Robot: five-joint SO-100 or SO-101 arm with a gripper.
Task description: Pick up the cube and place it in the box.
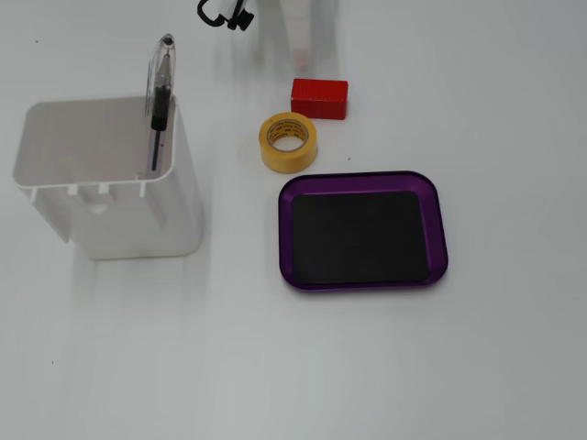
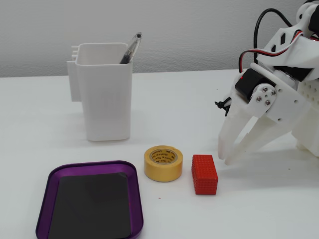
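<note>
Gripper [image 2: 225,158] fingers are shut and hold nothing; the tips point down at the table [image 2: 189,99], just right of the cube [image 2: 205,174] in the low fixed view. I judge that I have it there to come over the cube next, so the fingers must open to make room for the block. In the high fixed view only a pale finger [image 1: 301,37] shows, just beyond the cube.

The cube lies flat on the table, its long side running away from the low camera, not touching anything. The tape [image 2: 163,163] stands just left of it in that view, near but apart. This is a risk, I think: one finger has to go down between the cube and the tape, and it may push the roll.

The box [image 1: 363,180] is empty; its black floor is bare in both fixed views. It sits near the tape, on the near left in the low view, so the carry is short.

The white bin [image 2: 105,99] stands well apart, far left in the low view. It holds one pen [image 2: 129,49], which leans on the rim; I see nothing else inside.
</note>
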